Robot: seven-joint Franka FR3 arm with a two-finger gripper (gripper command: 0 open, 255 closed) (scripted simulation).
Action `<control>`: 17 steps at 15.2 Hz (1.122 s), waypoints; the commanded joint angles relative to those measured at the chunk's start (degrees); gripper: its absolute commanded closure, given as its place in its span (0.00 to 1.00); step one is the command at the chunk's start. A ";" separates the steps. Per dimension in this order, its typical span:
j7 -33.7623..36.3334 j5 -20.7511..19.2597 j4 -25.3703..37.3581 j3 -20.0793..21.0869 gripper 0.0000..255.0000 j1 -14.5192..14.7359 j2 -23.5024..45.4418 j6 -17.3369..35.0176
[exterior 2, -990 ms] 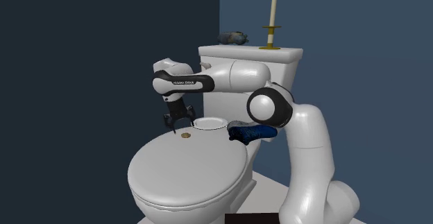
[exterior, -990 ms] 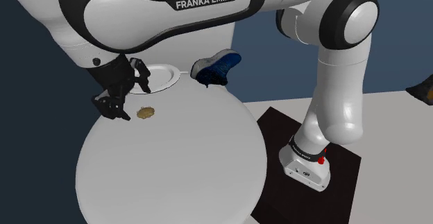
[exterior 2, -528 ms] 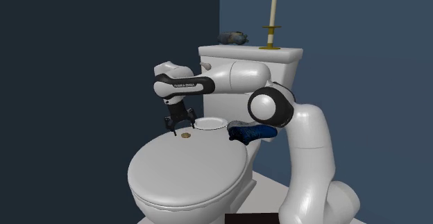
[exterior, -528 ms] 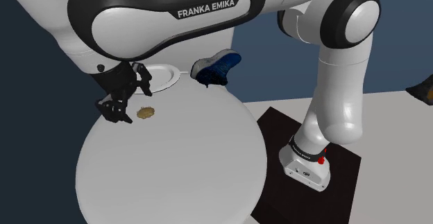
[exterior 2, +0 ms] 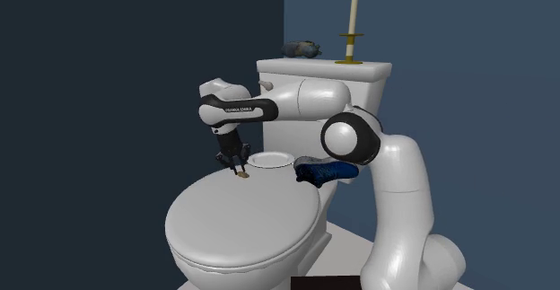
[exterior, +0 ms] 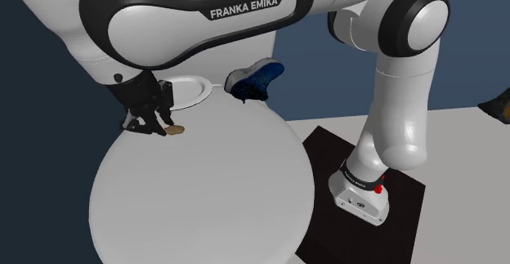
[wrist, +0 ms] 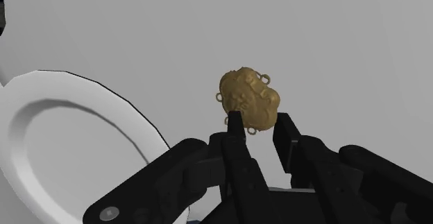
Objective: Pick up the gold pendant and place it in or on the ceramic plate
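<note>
A small gold pendant (wrist: 250, 99) is tipped up on the white toilet lid (exterior: 212, 189), close to the white plate (wrist: 41, 94). My black gripper (wrist: 260, 124) points down at it, and its two fingertips have closed in on the pendant's near edge, one on each side. In the shoulder view the gripper (exterior: 155, 127) stands at the lid's far left, with the pendant (exterior: 174, 129) peeking out beside its fingers and the plate (exterior: 192, 91) just behind. The second exterior view has the gripper (exterior 2: 238, 167) over the pendant (exterior 2: 242, 174), left of the plate (exterior 2: 269, 160).
A blue shoe (exterior: 257, 78) rests at the lid's back edge, right of the plate in the shoulder view. On the tank (exterior 2: 323, 68) behind stand a candle in a brass holder (exterior 2: 354, 23) and a dark object (exterior 2: 302, 48). My arm hangs over the lid's back.
The gripper has shifted toward the shoulder view's right, from beside the pendant to over it. Its fingers, wide apart before, have closed onto the pendant.
</note>
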 commanded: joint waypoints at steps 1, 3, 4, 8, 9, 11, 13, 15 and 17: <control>0.00 0.08 -0.21 0.01 1.00 0.03 0.20 0.00; 0.04 0.04 -0.03 0.01 1.00 0.12 0.30 -0.09; -0.01 0.05 -0.15 0.00 1.00 0.04 0.26 0.01; -0.45 -0.13 3.48 0.06 1.00 0.69 0.62 -3.22; -0.56 -0.20 4.46 0.06 1.00 0.89 0.76 -4.05; -0.77 -0.39 6.52 0.06 1.00 1.32 1.10 -5.76; -0.75 -0.28 6.04 0.10 1.00 1.20 0.85 -5.47; 12.23 4.98 -6.01 -0.22 0.00 -2.50 -7.79 4.30; 26.20 9.12 -17.05 -1.27 0.00 -3.96 -16.02 14.01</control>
